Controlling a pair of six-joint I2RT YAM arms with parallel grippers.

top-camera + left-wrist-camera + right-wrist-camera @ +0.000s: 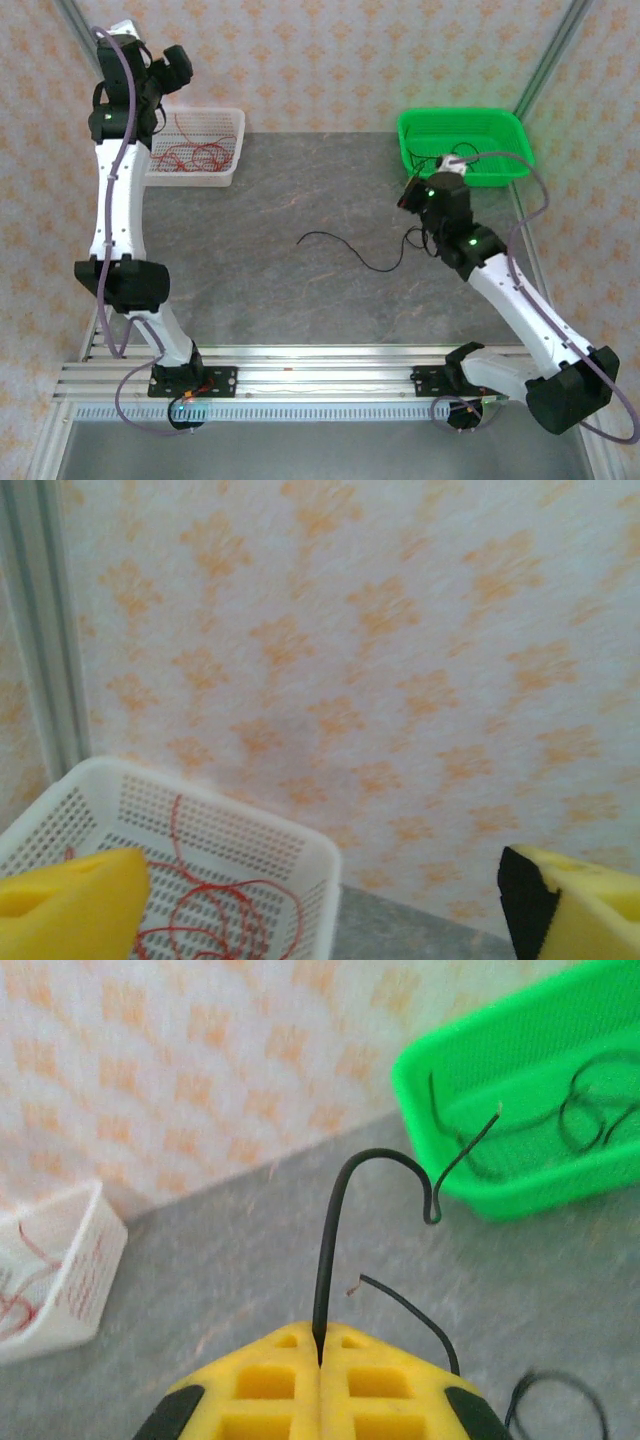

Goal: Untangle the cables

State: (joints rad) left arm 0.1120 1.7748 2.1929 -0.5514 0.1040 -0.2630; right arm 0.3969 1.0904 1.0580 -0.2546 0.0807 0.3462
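Jutting straight outward, hook-tipped black cable (326, 1260)

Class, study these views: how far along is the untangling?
Done: red wires lie in the white basket, black wires in the green basket. In hand: the right gripper is shut on one black strand; the left gripper is open over the white basket. Left: a loose black wire lies on the table.

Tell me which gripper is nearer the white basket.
Left. The left gripper hangs open high above the white basket; the right gripper, shut on a black wire, is across the table beside the green basket.
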